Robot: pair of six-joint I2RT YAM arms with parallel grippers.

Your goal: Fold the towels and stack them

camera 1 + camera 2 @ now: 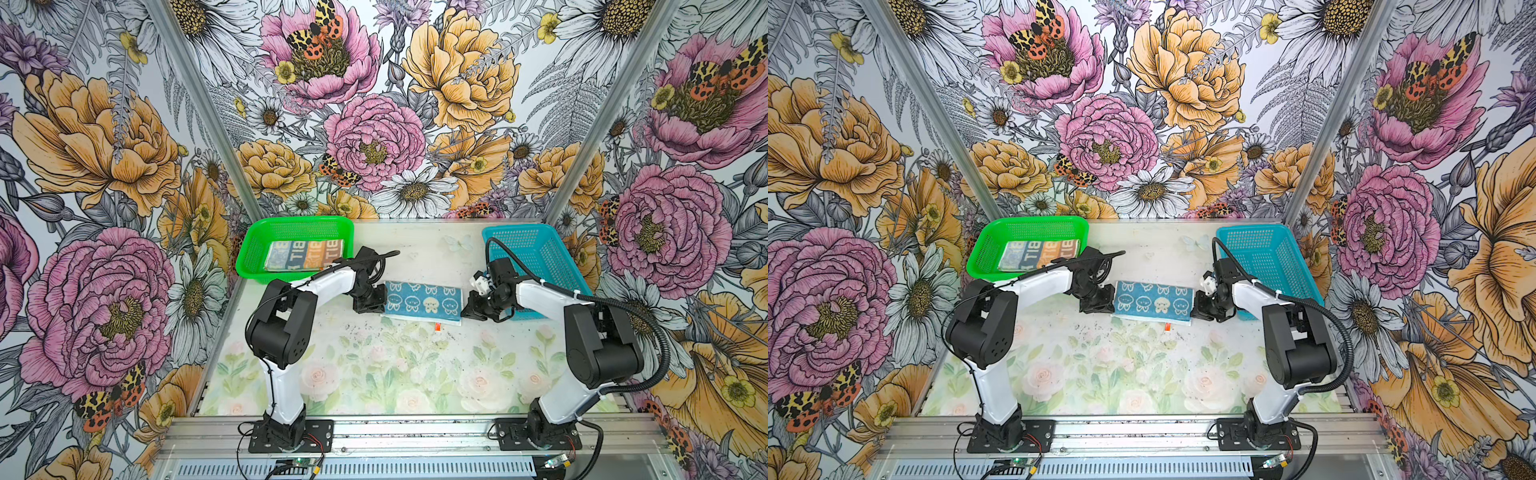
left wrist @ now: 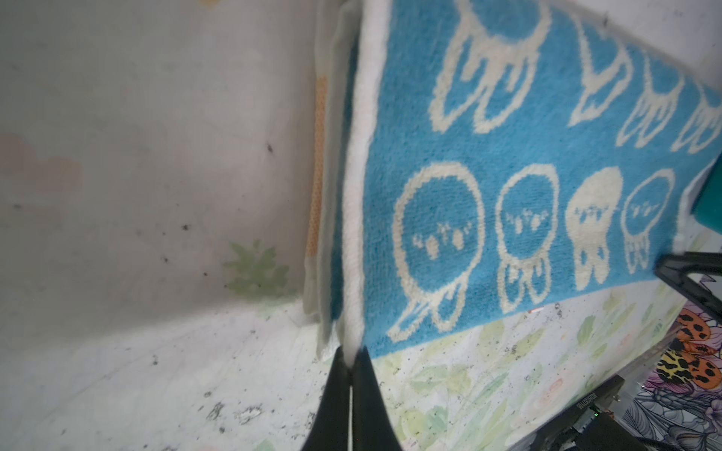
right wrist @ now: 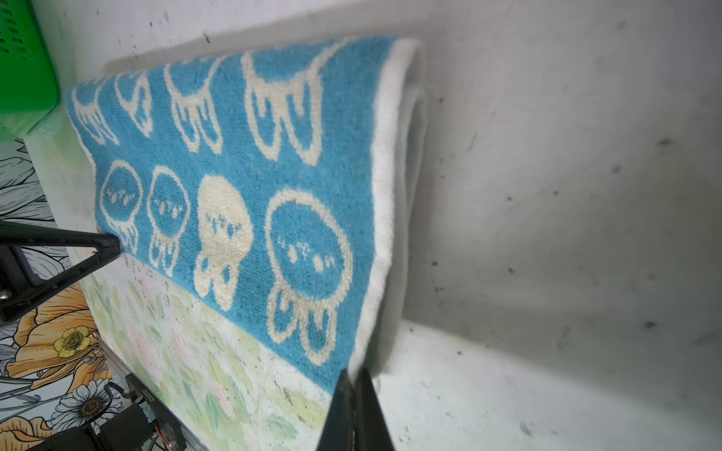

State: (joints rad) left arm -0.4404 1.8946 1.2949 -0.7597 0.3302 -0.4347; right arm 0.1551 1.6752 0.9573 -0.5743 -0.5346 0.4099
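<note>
One folded towel [image 1: 305,254] sits in green basket [image 1: 299,227]; left end effector [image 2: 352,357] and right end effector [image 3: 353,375] pinch blue towel [image 1: 422,301].

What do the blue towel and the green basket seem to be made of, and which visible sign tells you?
The blue towel: soft terry cloth, probably cotton, matte; its fuzzy woven pile shows up close. The green basket: rigid moulded plastic, glossy; perforated walls and a shiny rim.

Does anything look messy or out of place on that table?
Slightly. The layers of the folded blue towel do not line up: a pale lower layer and an orange tag stick out along its near edge. Dark specks also dirty the table around it.
</note>
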